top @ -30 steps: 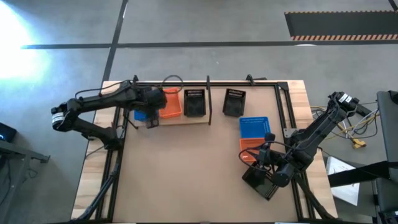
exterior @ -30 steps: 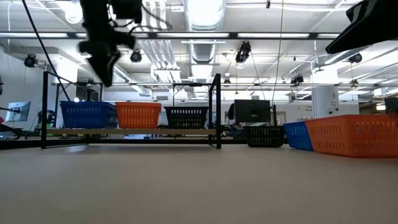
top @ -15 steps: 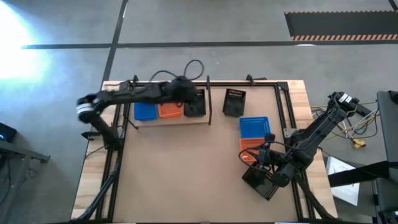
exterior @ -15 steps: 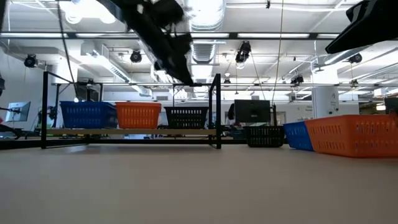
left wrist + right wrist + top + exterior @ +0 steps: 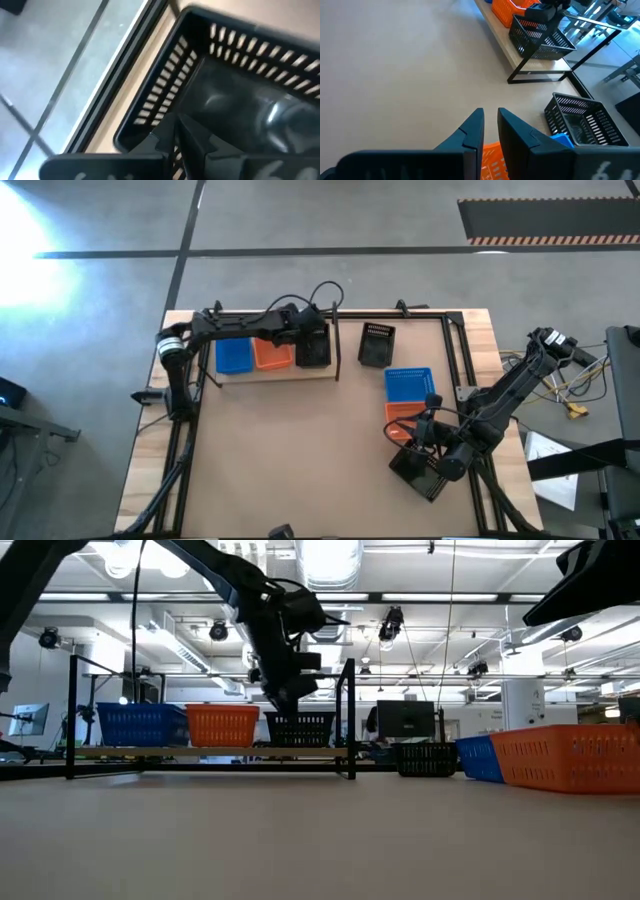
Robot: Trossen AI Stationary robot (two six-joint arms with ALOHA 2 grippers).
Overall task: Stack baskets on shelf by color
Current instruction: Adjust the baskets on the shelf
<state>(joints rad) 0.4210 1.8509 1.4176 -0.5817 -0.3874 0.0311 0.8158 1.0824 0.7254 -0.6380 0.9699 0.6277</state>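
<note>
Four loose baskets sit off the shelf, on the right arm's side of the table (image 5: 300, 460). Nearest is a black basket, then the orange one (image 5: 400, 418), just beside the right gripper (image 5: 490, 112), which hangs low at the table's front right. Its fingers are almost together with nothing between them. Just behind the orange one is the blue basket (image 5: 408, 383), touching it or nearly so. Farther back is the other loose black basket (image 5: 376, 345), standing apart with its long axis running front to back.

At the far edge, the shelf (image 5: 300, 372) carries a blue pile (image 5: 234, 357), an orange pile (image 5: 272, 357) and a black pile (image 5: 316, 352), side by side.

The left gripper (image 5: 175, 121) hangs right over the black pile's wall. Its fingers are closed to a slit and seem to hold nothing.

Likely next target is the farther loose black basket, which lies to that gripper's right, just past the shelf's end rod (image 5: 336, 340). The left arm is about as near to it as the right. That upright rod stands between claw and basket, so the claw must go over or around it. There is open tabletop in front of the shelf, and it is tight near the back frame.
</note>
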